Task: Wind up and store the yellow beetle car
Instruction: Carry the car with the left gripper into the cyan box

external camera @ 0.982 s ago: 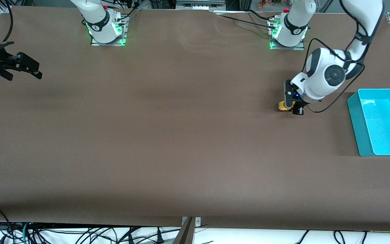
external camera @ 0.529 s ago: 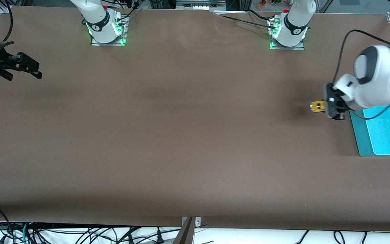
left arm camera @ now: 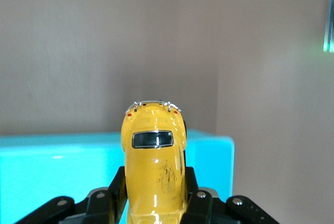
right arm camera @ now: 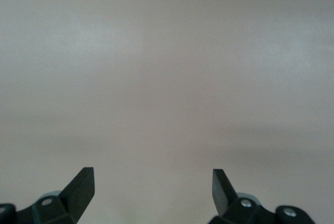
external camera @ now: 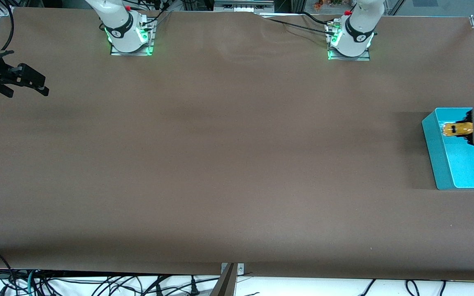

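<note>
Left gripper: held in the air over the turquoise bin, at the bin's end farther from the front camera; fingers clamped on the sides of the yellow beetle car.
Left arm pose: only the black gripper body and a bit of white wrist are seen at the edge of the front view; the fingers are pointed nearly straight down, toward the bin.
Yellow beetle car: gripped between the left gripper's fingers, off the table, its free end projecting past the fingertips above the bin's rim.
Right gripper: waiting over the brown table at the right arm's end; fingers spread wide, nothing held.
</note>
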`<control>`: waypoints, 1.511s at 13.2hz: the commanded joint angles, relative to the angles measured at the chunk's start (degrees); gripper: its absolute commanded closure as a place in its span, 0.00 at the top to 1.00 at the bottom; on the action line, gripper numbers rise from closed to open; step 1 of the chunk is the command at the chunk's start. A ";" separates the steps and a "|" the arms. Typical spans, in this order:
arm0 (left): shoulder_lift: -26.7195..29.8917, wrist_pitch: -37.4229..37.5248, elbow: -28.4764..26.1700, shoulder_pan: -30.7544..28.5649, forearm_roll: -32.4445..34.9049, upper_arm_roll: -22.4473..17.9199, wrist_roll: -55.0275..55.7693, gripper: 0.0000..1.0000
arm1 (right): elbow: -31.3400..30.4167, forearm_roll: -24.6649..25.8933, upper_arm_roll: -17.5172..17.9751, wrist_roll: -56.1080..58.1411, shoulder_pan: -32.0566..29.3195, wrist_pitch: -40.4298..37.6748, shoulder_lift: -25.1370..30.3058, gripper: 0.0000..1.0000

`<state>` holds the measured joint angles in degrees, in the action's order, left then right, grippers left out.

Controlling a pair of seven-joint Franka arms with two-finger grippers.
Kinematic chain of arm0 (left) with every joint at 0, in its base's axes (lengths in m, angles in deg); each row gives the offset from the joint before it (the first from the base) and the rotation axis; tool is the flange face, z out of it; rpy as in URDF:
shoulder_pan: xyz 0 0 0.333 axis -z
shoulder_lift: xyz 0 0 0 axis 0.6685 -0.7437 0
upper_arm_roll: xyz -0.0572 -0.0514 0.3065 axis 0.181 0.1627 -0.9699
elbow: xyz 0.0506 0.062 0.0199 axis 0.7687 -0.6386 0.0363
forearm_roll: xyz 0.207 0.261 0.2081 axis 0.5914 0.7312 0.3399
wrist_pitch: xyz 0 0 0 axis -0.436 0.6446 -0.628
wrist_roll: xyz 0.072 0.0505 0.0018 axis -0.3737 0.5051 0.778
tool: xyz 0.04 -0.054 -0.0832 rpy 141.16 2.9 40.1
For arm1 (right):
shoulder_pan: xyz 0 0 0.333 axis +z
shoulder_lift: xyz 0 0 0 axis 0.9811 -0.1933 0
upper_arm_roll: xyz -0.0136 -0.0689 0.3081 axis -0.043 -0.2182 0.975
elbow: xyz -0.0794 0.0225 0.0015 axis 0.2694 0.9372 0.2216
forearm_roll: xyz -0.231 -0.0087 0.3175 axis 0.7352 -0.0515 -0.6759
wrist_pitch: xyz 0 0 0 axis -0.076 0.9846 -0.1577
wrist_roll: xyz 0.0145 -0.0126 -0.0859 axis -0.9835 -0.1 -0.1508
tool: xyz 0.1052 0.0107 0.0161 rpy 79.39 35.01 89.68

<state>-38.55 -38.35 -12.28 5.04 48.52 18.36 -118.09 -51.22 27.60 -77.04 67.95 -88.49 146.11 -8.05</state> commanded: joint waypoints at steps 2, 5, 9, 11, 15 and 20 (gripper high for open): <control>-8.84 -0.60 8.88 -4.13 5.38 0.86 -6.55 0.30 | 1.57 0.50 -0.10 -0.65 0.05 -1.32 -0.58 1.00; -15.15 -2.81 8.87 -8.51 5.49 1.03 -6.73 0.34 | 1.57 0.67 -0.10 -0.64 0.05 -1.32 -0.58 1.00; -16.84 -6.41 8.08 -8.88 4.87 1.03 -8.22 0.42 | 1.48 0.59 -0.54 0.05 0.05 -1.41 -0.49 1.00; -17.37 -7.03 8.00 -8.88 4.87 1.03 -8.31 0.45 | 1.48 0.59 -0.54 0.23 0.05 -2.46 -0.58 1.00; -17.46 -6.33 7.38 -8.97 4.61 1.12 -10.06 1.00 | 1.48 0.67 0.16 1.02 0.23 -2.46 -0.14 1.00; -15.18 -1.34 10.53 -8.36 2.08 1.65 -9.28 1.00 | 1.48 0.76 0.16 1.90 0.23 -2.46 -0.14 1.00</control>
<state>-55.39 -44.20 -4.67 -3.74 52.51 19.80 -126.46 -51.06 27.65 -76.97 69.00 -88.34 144.98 -8.03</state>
